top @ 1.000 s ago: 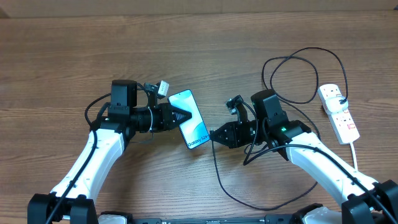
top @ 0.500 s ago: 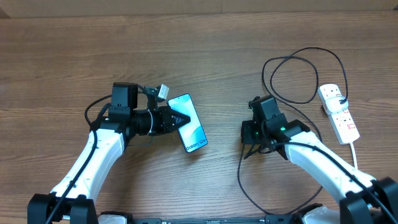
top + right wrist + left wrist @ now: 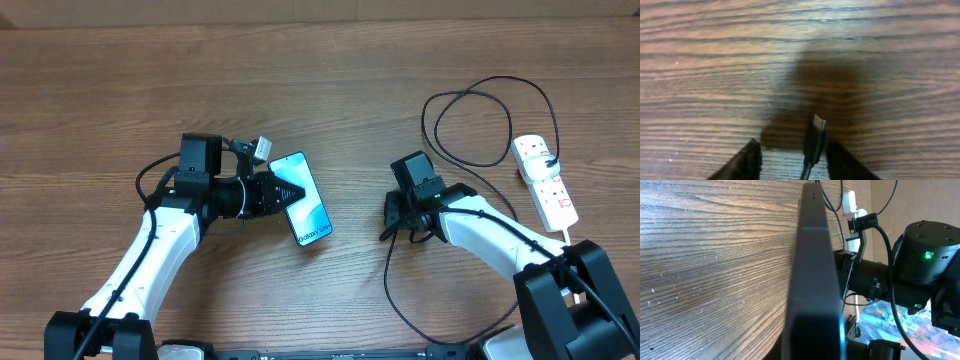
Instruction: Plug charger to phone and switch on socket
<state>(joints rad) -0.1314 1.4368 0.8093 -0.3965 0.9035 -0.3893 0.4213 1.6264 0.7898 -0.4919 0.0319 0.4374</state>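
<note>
The phone is tilted up off the table, and my left gripper is shut on its left long edge. In the left wrist view the phone runs edge-on up the middle. The charger loops from the socket to my right gripper, which points down at the table to the right of the phone. Its connector lies on the wood between my right gripper's open fingers, with a gap on each side. The socket's red switch is at its near end.
A slack run of the black cable curves toward the table's front edge below my right arm. The thick white cord leaves the socket toward the front right. My right arm fills the right side of the left wrist view.
My right gripper has pulled away from the phone's lower end to the right, turned to point down, and opened off the connector. The left gripper and phone have barely moved.
</note>
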